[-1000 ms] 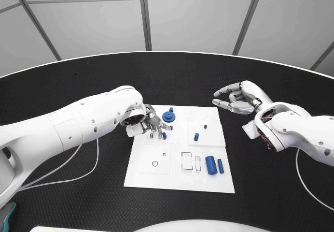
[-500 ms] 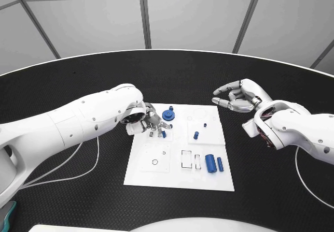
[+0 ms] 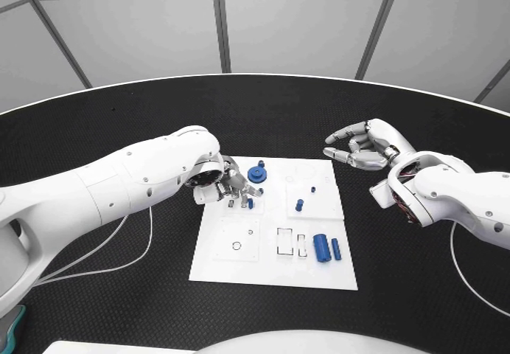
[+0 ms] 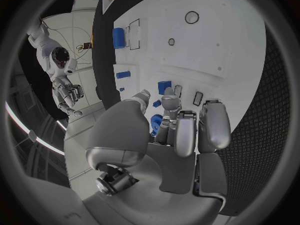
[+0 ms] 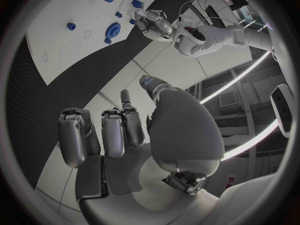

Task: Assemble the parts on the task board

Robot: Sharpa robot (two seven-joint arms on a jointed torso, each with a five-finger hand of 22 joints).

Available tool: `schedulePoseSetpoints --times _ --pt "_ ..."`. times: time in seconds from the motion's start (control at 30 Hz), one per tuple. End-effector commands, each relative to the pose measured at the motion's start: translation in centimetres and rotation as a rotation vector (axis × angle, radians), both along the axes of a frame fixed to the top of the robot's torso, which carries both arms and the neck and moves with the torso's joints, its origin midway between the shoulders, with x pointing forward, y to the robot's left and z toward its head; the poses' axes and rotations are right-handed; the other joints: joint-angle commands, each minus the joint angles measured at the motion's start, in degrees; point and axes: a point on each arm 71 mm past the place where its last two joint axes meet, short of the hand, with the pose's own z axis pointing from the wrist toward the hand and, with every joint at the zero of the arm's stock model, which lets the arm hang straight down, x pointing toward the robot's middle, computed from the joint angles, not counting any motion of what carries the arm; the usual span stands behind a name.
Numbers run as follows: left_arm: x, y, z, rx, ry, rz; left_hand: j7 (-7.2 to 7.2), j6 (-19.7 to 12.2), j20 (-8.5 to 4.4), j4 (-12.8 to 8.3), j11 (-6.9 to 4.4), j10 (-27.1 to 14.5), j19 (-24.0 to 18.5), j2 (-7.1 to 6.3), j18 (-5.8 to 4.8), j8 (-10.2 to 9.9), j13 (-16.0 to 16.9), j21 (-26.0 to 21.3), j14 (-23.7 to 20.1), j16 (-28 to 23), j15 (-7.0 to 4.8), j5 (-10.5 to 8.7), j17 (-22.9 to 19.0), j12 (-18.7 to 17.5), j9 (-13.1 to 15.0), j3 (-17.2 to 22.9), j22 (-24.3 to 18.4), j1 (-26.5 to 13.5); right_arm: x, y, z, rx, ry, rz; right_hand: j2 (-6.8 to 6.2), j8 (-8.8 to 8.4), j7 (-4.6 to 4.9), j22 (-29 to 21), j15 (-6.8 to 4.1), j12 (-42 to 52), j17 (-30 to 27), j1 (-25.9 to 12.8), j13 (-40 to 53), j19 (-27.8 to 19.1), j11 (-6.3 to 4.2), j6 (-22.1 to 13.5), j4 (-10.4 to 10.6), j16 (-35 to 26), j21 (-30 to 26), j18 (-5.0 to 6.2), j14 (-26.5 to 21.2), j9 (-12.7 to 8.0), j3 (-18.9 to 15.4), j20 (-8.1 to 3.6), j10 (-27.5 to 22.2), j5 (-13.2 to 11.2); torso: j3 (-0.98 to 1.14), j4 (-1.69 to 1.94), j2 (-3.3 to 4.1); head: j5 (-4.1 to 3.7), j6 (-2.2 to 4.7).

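The robot's left hand [image 3: 226,188] works at the task board's [image 3: 271,269] far left corner, fingers partly open above a small blue part [image 4: 156,121], beside the round blue knob [image 3: 256,174]. The right hand [image 3: 361,147] hovers over the black tabletop [image 3: 425,295] off the board's far right corner, fingers loosely bent, holding nothing. More blue cylinders [image 3: 327,249] lie near the board's near right corner. The risk: a tilted part could jam at its hole or slip from the fingertips and roll off.

1 task board [image 3: 228,271], approx 8 blue parts [image 3: 321,251], 2 hands [image 3: 360,147]
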Motion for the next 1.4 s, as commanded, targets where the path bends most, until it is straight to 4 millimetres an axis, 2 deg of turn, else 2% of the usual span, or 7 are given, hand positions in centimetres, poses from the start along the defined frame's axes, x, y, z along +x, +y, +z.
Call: schedulePoseSetpoints --times 0.03,0.53,0.77,0.9,1.07,1.37,1.4 --pt "-0.02 0.02 -0.05 0.012 0.005 0.004 0.02 -0.37 -0.01 0.02 -0.08 -0.25 0.51 0.07 -0.81 0.37 -0.05 0.19 4.42 -0.33 -0.42 0.34 9.02 0.15 0.07 0.32 0.04 0.7 0.0 0.01 0.0 0.0 0.0 0.001 0.29 0.25 0.08 7.91 -0.42 -0.11 8.26 0.45 7.98 2.49 -0.27 -0.28 0.04 -0.14 -0.4 1.09 4.14 0.05 -0.06 -0.37 -0.02 0.18 0.05 0.0 0.0 -0.05 -0.14" --pt "0.03 -0.07 -0.17 0.023 0.017 -0.004 -0.01 -0.31 0.0 -0.02 -0.11 -0.25 0.55 0.02 -0.83 0.43 -0.2 0.29 4.42 -0.35 -0.44 0.35 8.98 0.15 0.25 0.71 0.22 1.39 0.08 0.11 -0.06 -0.001 0.004 0.004 0.29 0.25 0.08 7.91 -0.42 -0.11 8.26 0.45 7.98 2.49 -0.27 -0.28 0.04 -0.14 -0.4 1.09 4.14 0.05 -0.06 -0.37 -0.02 0.18 0.09 -0.06 -0.07 -0.05 -0.32" --pt "0.06 -0.03 -0.18 0.029 0.015 -0.004 -0.02 -0.32 -0.01 -0.07 -0.12 -0.26 0.53 -0.1 -0.83 0.43 -0.29 0.3 4.42 -0.35 -0.45 0.36 8.98 0.16 0.37 1.01 0.23 1.91 0.09 0.12 -0.07 -0.001 0.005 0.005 0.31 0.28 0.07 7.88 -0.42 -0.08 8.23 0.48 7.99 2.48 -0.28 -0.27 0.03 -0.16 -0.42 1.1 4.14 0.06 -0.05 -0.38 0.01 0.31 0.06 0.06 -0.03 -0.17 -0.36" --pt "0.11 0.02 -0.17 0.037 0.008 -0.006 -0.02 -0.33 -0.01 -0.09 -0.13 -0.28 0.55 -0.21 -0.84 0.43 -0.35 0.34 4.43 -0.35 -0.45 0.34 8.99 0.15 0.42 1.13 0.31 2.15 0.1 0.15 -0.08 -0.001 0.006 0.006 0.31 0.28 0.07 7.88 -0.42 -0.08 8.23 0.48 7.99 2.48 -0.28 -0.27 0.03 -0.16 -0.42 1.1 4.14 0.06 -0.05 -0.38 0.01 0.31 0.05 0.14 0.01 -0.2 -0.48" --pt "0.18 0.11 -0.16 0.048 0.002 -0.009 -0.02 -0.33 -0.01 -0.09 -0.13 -0.26 0.55 -0.22 -0.85 0.43 -0.33 0.35 4.43 -0.35 -0.45 0.34 8.99 0.17 0.43 1.15 0.32 2.19 0.1 0.17 -0.09 -0.001 0.007 0.007 0.31 0.28 0.07 7.88 -0.42 -0.08 8.23 0.48 7.99 2.48 -0.28 -0.27 0.03 -0.16 -0.42 1.1 4.14 0.06 -0.05 -0.38 0.01 0.31 0.07 0.02 -0.08 -0.15 -0.79" --pt "0.14 -0.05 -0.15 0.053 -0.002 -0.016 -0.03 -0.32 -0.01 -0.13 -0.14 -0.23 0.56 -0.43 -0.86 0.43 -0.35 0.39 4.43 -0.34 -0.46 0.3 8.99 0.22 0.53 1.36 0.39 2.63 0.12 0.21 -0.1 -0.001 0.008 0.008 0.31 0.28 0.07 7.88 -0.42 -0.08 8.23 0.48 7.99 2.48 -0.28 -0.27 0.03 -0.16 -0.42 1.1 4.14 0.06 -0.05 -0.38 0.01 0.31 0.11 0.05 -0.09 -0.33 -0.81" --pt "0.13 -0.08 -0.15 0.053 -0.002 -0.016 -0.03 -0.32 -0.01 -0.13 -0.14 -0.23 0.56 -0.43 -0.86 0.43 -0.35 0.39 4.43 -0.34 -0.46 0.3 8.99 0.22 0.53 1.36 0.39 2.63 0.13 0.22 -0.11 -0.001 0.008 0.008 0.31 0.28 0.07 7.88 -0.42 -0.08 8.23 0.48 7.99 2.48 -0.28 -0.27 0.03 -0.16 -0.42 1.1 4.14 0.06 -0.05 -0.38 0.01 0.31 0.12 0.03 -0.09 -0.29 -1.0"
